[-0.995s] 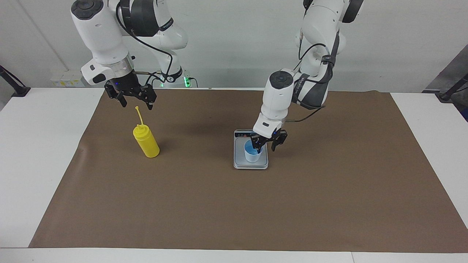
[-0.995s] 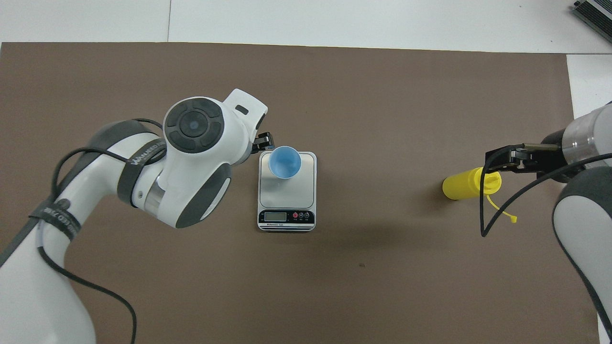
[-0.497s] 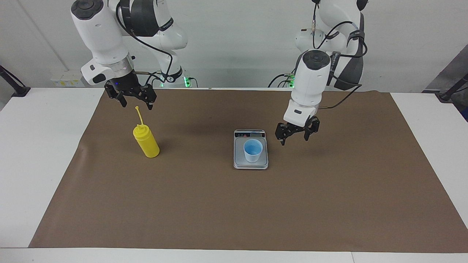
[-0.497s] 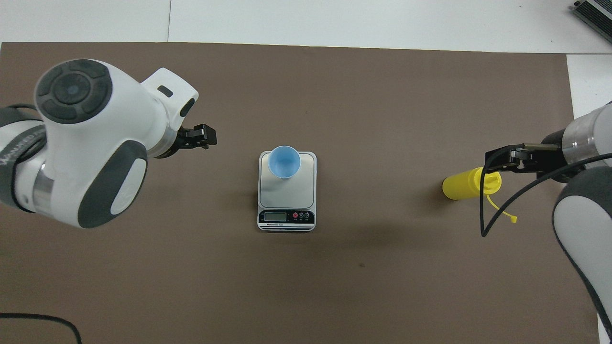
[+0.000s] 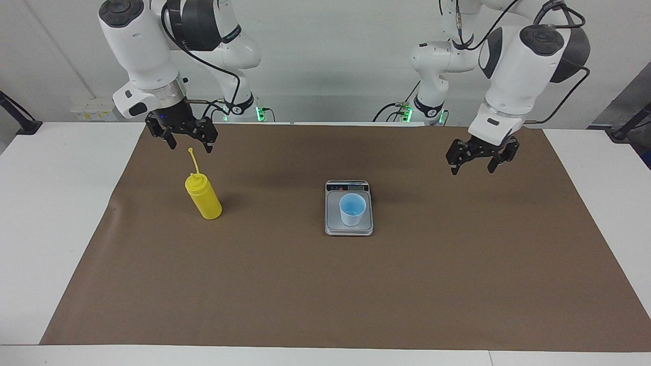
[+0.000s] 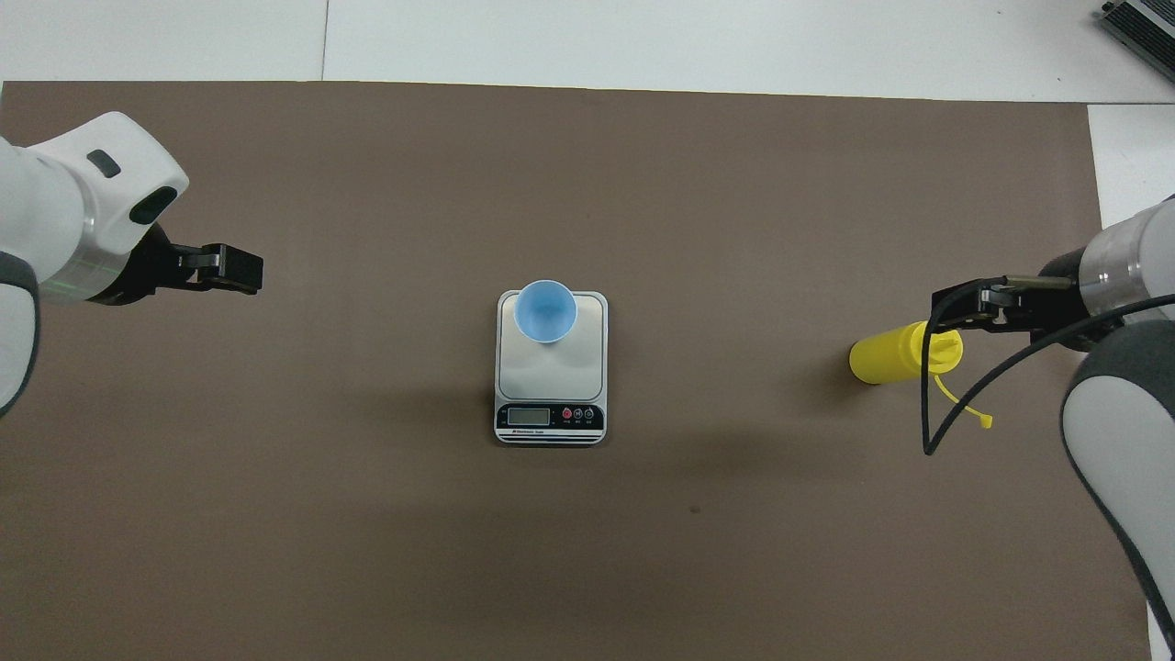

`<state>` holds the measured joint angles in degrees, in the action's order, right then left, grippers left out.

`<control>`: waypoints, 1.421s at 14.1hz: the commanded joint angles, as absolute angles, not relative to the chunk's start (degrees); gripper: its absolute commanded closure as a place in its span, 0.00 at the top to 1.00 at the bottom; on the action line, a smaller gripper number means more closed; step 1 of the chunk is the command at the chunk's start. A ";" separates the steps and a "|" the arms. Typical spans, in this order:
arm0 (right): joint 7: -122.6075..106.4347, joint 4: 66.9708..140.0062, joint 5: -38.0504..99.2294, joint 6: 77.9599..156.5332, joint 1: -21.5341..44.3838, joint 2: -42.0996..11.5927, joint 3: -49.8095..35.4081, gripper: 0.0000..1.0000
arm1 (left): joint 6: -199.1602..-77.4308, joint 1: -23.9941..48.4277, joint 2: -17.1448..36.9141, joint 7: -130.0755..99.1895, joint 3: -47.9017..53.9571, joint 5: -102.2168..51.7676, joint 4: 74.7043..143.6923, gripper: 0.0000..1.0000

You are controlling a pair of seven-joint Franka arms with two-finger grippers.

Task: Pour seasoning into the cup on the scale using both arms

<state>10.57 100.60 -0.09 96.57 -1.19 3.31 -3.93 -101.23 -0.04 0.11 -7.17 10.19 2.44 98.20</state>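
The pale blue cup (image 5: pixel 352 209) stands upright on the silver-grey scale (image 5: pixel 349 230), at the part of the plate farthest from its display; both also show in the overhead view, cup (image 6: pixel 545 311) and scale (image 6: pixel 551 372). The yellow squeeze bottle (image 5: pixel 203 197) stands toward the right arm's end of the table, its cap strap sticking up; it also shows in the overhead view (image 6: pixel 886 358). My right gripper (image 5: pixel 190 146) hangs open just above the bottle's strap, touching nothing. My left gripper (image 5: pixel 473 168) is open and empty, raised over the mat toward the left arm's end.
A brown mat (image 5: pixel 325 295) covers most of the white table (image 5: pixel 56 203). In the overhead view the left gripper (image 6: pixel 240 271) and the right gripper (image 6: pixel 955 310) are level with the scale, one to each side of it.
My left gripper let go of the cup on the scale, rose and swung away toward the left arm's end. The cup stays on the scale. The right arm has not moved.
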 commanded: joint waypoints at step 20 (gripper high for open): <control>9.49 101.43 1.23 96.24 -2.02 4.39 -4.31 1.00 | -91.14 -5.54 -2.20 -0.17 10.81 -1.58 92.55 1.00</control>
